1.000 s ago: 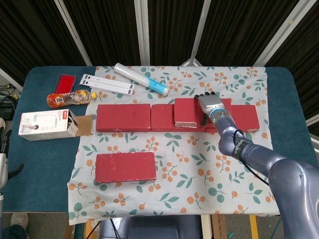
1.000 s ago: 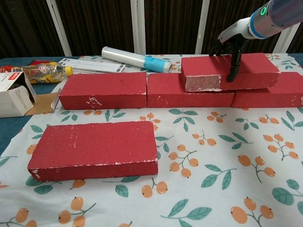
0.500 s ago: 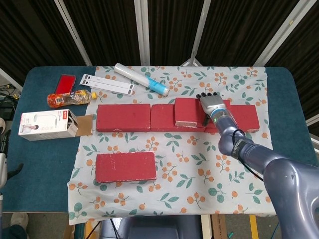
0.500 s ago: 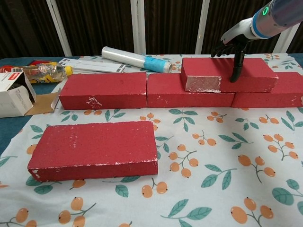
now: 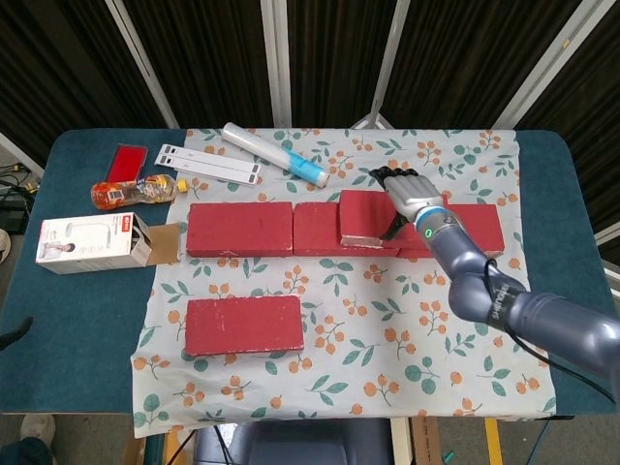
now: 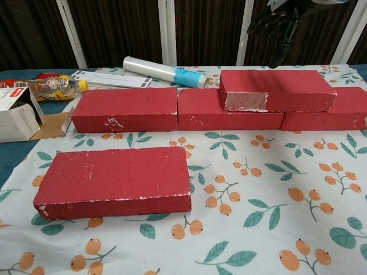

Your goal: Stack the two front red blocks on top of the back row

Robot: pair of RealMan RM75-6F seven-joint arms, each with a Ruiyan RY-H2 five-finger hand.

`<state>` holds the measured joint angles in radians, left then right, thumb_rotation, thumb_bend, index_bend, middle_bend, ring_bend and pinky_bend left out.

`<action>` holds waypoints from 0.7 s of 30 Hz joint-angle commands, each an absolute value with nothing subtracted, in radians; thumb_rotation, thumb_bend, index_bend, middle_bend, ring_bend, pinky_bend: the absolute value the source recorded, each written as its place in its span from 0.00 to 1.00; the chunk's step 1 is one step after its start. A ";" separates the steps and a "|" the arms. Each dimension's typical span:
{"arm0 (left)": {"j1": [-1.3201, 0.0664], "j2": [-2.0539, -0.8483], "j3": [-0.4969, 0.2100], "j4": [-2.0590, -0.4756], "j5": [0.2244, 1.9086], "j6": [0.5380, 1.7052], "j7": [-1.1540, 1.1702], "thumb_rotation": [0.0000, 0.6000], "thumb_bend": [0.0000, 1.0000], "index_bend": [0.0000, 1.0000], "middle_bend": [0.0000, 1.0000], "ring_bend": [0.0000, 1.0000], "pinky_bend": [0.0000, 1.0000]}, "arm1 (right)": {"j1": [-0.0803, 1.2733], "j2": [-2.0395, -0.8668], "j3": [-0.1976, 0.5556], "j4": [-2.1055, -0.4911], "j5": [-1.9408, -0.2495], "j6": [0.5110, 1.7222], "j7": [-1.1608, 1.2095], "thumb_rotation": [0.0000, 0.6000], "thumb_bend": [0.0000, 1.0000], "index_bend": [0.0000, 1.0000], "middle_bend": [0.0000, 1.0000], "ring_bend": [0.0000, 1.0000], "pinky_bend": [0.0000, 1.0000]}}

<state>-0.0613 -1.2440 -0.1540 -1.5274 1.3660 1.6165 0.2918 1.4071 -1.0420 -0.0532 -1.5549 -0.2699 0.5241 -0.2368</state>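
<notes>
**Inspector A:** The right hand (image 5: 411,193) is seen raised above the back row, its dark fingers (image 6: 281,43) spread apart and hanging down; nothing is held in it. No contact with any block is observed in the chest view. Of the left hand, only a dark finger is seen, at the left edge of the head view.

**Inspector B:** Directly beneath that hand, one flat rectangular red block (image 6: 277,90) is recorded lying on top of the back row, bridging the row's middle red block (image 6: 229,113) and right-end red block (image 6: 330,113). A scuffed white patch is noted on its near end face.

**Inspector A:** Further along the row, well to the left of the hand, the left-end red block (image 5: 240,229) is noted with nothing on top of it. The second front red block (image 5: 244,324) is found lying flat on the floral cloth (image 5: 387,368), well apart from the hand, nearer the robot and to the left.

**Inspector B:** Beyond the row, left of the hand, a white roll with a blue band (image 5: 276,154) is logged beside a white strip card (image 5: 210,163). At the far left of the blue tabletop (image 5: 77,320), an orange-labelled plastic bottle (image 5: 138,190), a flat red packet (image 5: 127,161) and an opened white carton (image 5: 92,241) are noted.
</notes>
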 commanded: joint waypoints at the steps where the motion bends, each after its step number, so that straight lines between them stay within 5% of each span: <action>1: -0.057 -1.234 -0.149 -1.538 1.377 1.618 0.274 1.00 0.00 0.05 0.00 0.00 0.17 | 1.202 -0.891 0.006 -1.802 -0.542 0.764 -0.144 1.00 0.09 0.00 0.00 0.00 0.00; 9: -0.039 -1.203 -0.147 -1.563 1.382 1.632 0.215 1.00 0.00 0.05 0.00 0.00 0.17 | 0.830 -0.837 -0.117 -2.028 -0.926 1.220 -0.113 1.00 0.09 0.00 0.00 0.00 0.00; 15: -0.037 -1.187 -0.141 -1.593 1.396 1.627 0.186 1.00 0.00 0.05 0.01 0.00 0.17 | 0.527 -0.955 -0.203 -2.005 -1.212 1.577 -0.058 1.00 0.09 0.00 0.00 0.00 0.00; 21: -0.071 -1.122 -0.133 -1.660 1.428 1.567 0.177 1.00 0.00 0.02 0.01 0.00 0.17 | 0.350 -1.061 -0.259 -1.911 -1.292 1.697 -0.080 1.00 0.09 0.00 0.00 0.00 0.00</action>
<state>-0.0554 -1.1475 -0.1354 -1.6356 1.4208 1.5939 0.1775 0.4340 -0.9959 -0.2141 -1.9562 -1.2315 1.6327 -0.0835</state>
